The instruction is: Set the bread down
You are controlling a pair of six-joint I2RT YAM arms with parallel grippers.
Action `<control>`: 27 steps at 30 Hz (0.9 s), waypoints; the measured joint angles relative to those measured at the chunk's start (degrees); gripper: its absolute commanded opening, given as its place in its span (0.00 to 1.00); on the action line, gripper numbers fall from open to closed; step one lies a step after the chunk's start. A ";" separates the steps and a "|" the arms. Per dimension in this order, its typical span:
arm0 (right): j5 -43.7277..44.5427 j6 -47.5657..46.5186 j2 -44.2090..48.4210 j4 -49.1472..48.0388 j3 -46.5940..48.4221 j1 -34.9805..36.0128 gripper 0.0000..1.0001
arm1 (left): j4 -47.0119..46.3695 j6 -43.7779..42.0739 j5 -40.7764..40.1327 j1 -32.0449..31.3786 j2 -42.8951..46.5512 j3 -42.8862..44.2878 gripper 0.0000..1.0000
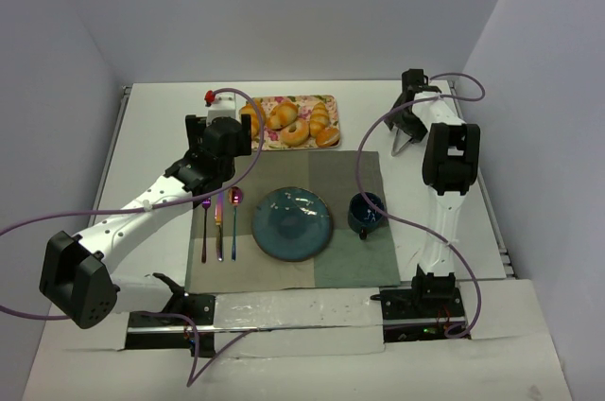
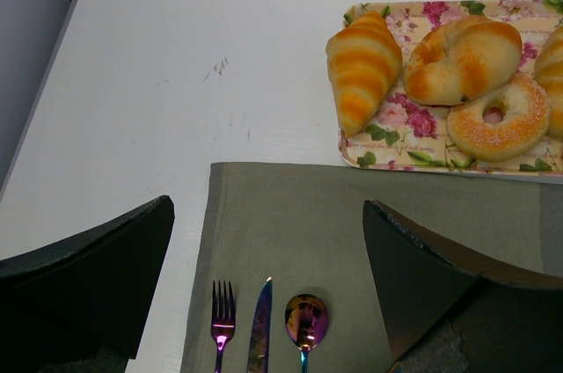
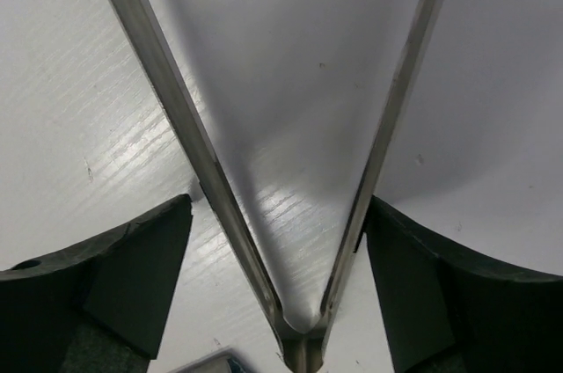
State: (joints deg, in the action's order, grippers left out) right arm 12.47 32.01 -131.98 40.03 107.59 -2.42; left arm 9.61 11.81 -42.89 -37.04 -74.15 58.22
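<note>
Bread lies on floral tray; left gripper gapes empty, right gripper clasps tongs.

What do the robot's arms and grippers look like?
The left arm and the right arm both have white links with black joint housings, and a thin purple cable trails along each. The left gripper and the right gripper have broad, dark, wedge-shaped fingers. No markings are legible.
</note>
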 measured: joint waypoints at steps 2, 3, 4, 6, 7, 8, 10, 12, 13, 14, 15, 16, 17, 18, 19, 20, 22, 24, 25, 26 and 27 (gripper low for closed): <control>-0.22 -0.15 0.00 0.07 0.00 -0.04 0.81 | 0.00 0.00 0.00 0.00 -0.02 0.00 0.99; -0.33 -0.20 0.00 0.11 0.00 -0.07 0.76 | -0.02 0.00 0.00 0.00 -0.02 0.00 0.99; -0.50 -0.37 0.00 0.09 0.00 -0.11 0.73 | 0.00 0.00 0.00 0.00 -0.02 0.00 0.99; -0.94 -0.39 0.00 0.04 0.00 -0.13 0.63 | -0.02 0.00 0.00 0.00 -0.02 0.00 0.99; -1.09 -0.66 0.00 0.04 0.00 -0.17 0.59 | 0.00 0.00 0.00 0.00 -0.02 0.00 0.99; -1.40 -0.61 0.00 -0.02 0.00 -0.17 0.56 | 0.00 0.00 0.00 0.00 -0.02 0.00 0.99; -1.68 -0.72 0.00 -0.15 -0.04 -0.17 0.47 | -0.02 0.00 0.00 0.00 -0.02 0.00 0.99; -1.88 -0.83 0.00 -0.52 -0.26 -0.17 0.42 | -0.02 0.00 0.00 0.00 0.00 0.00 0.99; -2.03 -0.83 0.02 -0.76 -0.37 -0.17 0.41 | -0.02 0.00 0.00 0.00 -0.02 0.00 0.99; -2.19 -0.87 0.07 -1.03 -0.46 -0.17 0.41 | 0.00 0.00 0.00 0.00 -0.02 0.00 0.99; -2.32 -0.94 0.17 -1.62 -0.83 -0.15 0.40 | 0.00 0.00 0.00 0.00 -0.02 0.00 0.99; -2.38 -0.96 0.42 -2.01 -1.25 -0.15 0.40 | -0.02 0.00 0.00 0.00 -0.02 0.00 0.99; -2.45 -0.94 0.68 -2.45 -1.77 -0.15 0.39 | 0.00 0.00 0.00 0.00 -0.02 0.00 0.99; -2.45 -0.94 0.98 -2.95 -2.34 -0.15 0.39 | -0.02 0.00 0.00 0.00 -0.02 0.00 0.99; -2.47 -0.96 1.29 -3.26 -2.80 -0.13 0.39 | 0.00 0.00 0.00 0.00 0.00 0.00 0.99; -2.45 -0.94 1.66 -3.39 -3.32 -0.02 0.39 | 0.00 0.00 0.00 0.00 -0.02 0.00 0.99; -2.25 -0.96 2.40 -3.26 -4.28 0.20 0.39 | 0.00 0.00 0.00 0.00 -0.02 0.00 0.99; -1.79 -0.98 3.48 -3.06 -5.42 0.42 0.39 | -0.02 0.00 0.00 0.00 -0.02 0.00 0.99; -1.55 -0.98 4.37 -2.95 -6.08 0.57 0.39 | 0.00 0.00 0.00 0.00 -0.02 0.00 0.99; -1.42 -1.01 5.44 -2.73 -6.60 0.72 0.40 | -0.02 0.00 0.00 0.00 -0.02 0.00 0.99; -1.36 -1.03 6.88 -2.45 -7.19 0.94 0.39 | -0.02 0.00 0.00 0.00 0.00 0.00 0.99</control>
State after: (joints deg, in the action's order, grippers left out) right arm 11.11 30.98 -125.10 37.58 100.40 -1.48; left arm 9.58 11.81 -42.89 -37.04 -74.15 58.22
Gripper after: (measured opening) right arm 0.398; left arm 0.993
